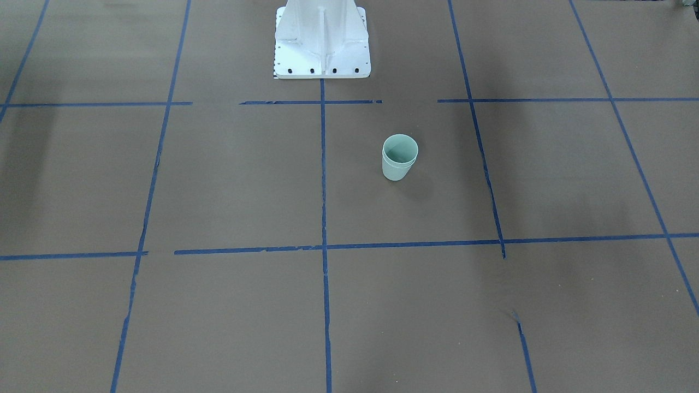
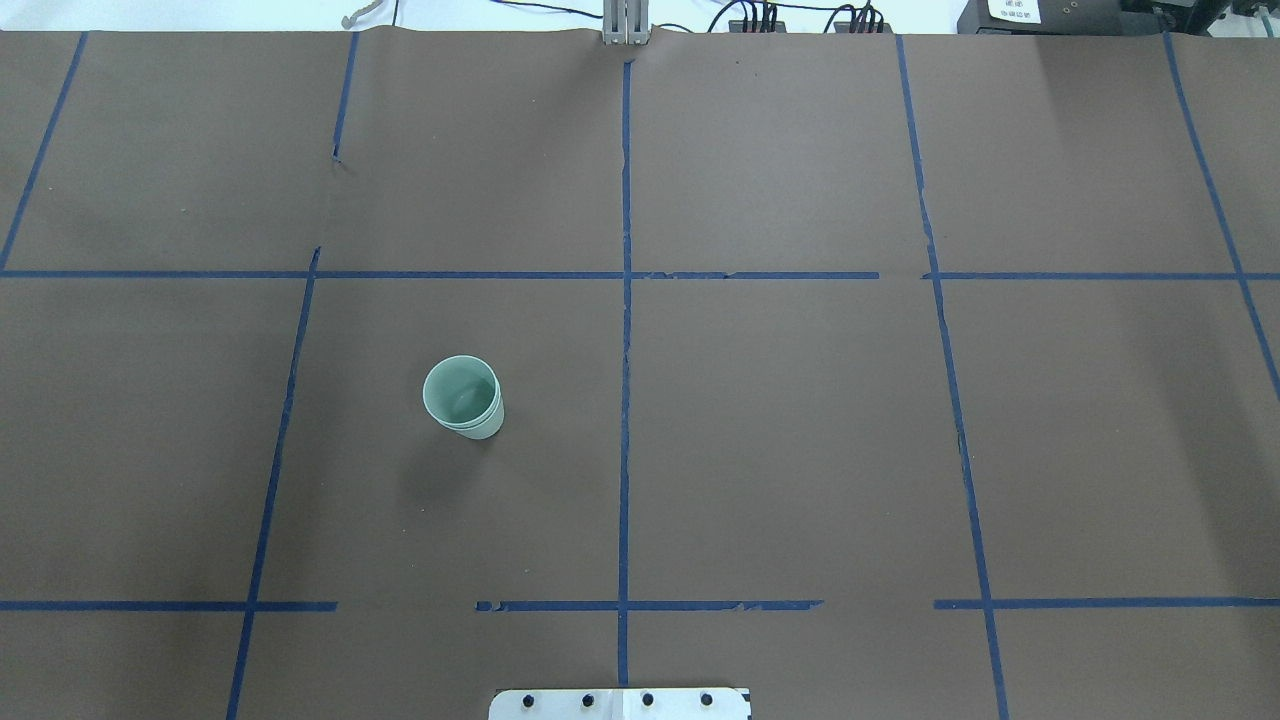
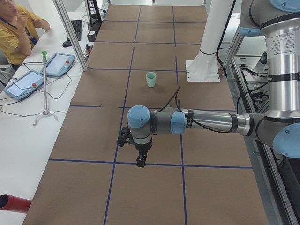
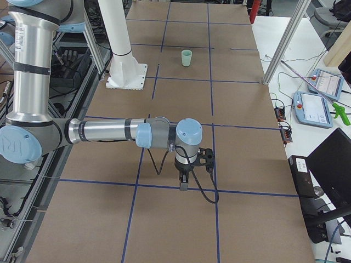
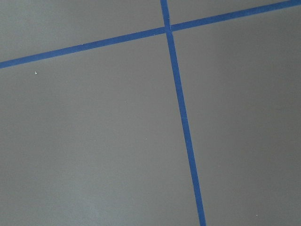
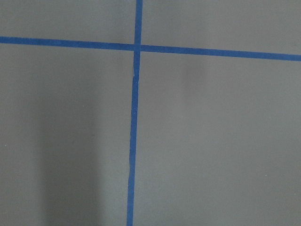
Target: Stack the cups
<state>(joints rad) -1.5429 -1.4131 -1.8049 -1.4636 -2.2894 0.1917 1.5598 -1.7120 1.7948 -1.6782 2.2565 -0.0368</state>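
Observation:
Two pale mint-green cups (image 1: 400,157) stand upright on the brown table, one nested inside the other, with two rims showing. The stack also shows in the overhead view (image 2: 462,397), in the exterior left view (image 3: 150,78) and in the exterior right view (image 4: 187,57). My left gripper (image 3: 140,161) shows only in the exterior left view, pointing down over the table far from the cups; I cannot tell whether it is open or shut. My right gripper (image 4: 183,186) shows only in the exterior right view, also far from the cups; I cannot tell its state. Both wrist views show only the table.
Blue tape lines (image 2: 625,350) divide the brown table into a grid. The white robot base (image 1: 322,43) stands at the table's edge near the cups. A person (image 3: 16,28) sits beside tablets (image 3: 58,63) on a side desk.

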